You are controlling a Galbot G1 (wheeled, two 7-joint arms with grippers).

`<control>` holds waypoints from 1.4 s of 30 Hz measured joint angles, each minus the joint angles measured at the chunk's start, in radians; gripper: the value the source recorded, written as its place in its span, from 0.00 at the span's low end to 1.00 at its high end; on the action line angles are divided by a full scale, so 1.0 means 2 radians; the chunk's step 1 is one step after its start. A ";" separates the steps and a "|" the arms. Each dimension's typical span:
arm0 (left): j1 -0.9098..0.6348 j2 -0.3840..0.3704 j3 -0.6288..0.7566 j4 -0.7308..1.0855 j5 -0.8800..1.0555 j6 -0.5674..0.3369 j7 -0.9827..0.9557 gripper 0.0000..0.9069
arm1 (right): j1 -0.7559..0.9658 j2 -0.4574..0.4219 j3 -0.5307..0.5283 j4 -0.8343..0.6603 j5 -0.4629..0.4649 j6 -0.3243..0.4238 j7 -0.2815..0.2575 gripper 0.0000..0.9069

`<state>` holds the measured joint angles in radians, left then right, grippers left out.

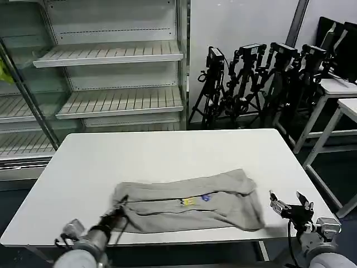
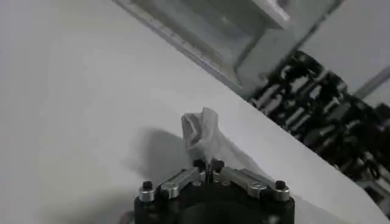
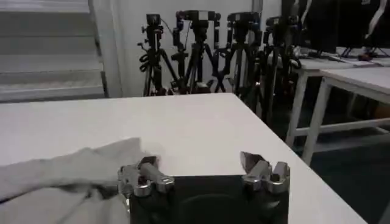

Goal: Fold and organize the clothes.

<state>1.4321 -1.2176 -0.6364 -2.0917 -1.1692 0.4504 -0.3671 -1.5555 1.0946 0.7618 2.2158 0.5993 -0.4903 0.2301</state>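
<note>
Broadly, by size:
Table (image 1: 167,151): a white top was seen, with shelving (image 1: 111,56) behind at far left and tripods (image 1: 251,78) at far right.
T-shirt (image 1: 195,204): the light grey garment was laid folded into a long strip across the near half of the table, its small coloured print (image 1: 195,199) facing up.
Left gripper (image 1: 119,210): it was placed at the shirt's near-left end, jaws clamped together on a raised fold of fabric (image 2: 204,131).
Right gripper (image 1: 289,206): it was held near the table's near-right corner, just beside the shirt's right end, jaws apart.

Light grey T-shirt (image 1: 192,202) showing small yellow-and-blue chest print (image 1: 195,199); lying on white table (image 1: 167,153); black tripods (image 1: 256,78) at 1 o'clock.
</note>
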 measured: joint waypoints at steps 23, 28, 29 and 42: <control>-0.046 -0.043 0.007 -0.026 -0.228 0.033 -0.016 0.03 | -0.017 0.016 -0.005 0.004 -0.011 0.003 -0.001 1.00; -0.071 -0.087 0.077 -0.016 -0.205 0.027 -0.017 0.03 | -0.021 0.015 0.001 0.003 -0.009 0.007 -0.002 1.00; -0.077 -0.095 0.089 -0.013 -0.199 0.026 -0.018 0.03 | -0.021 0.014 0.002 0.003 -0.009 0.007 -0.002 1.00; -0.130 -0.152 0.195 0.050 -0.121 0.014 -0.025 1.00 | -0.013 0.011 -0.003 -0.008 -0.004 0.009 -0.003 1.00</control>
<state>1.1730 -1.5224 -0.2463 -1.9920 -1.4115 0.4792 -0.4169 -1.5815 1.1156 0.7552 2.1999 0.5919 -0.4716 0.2236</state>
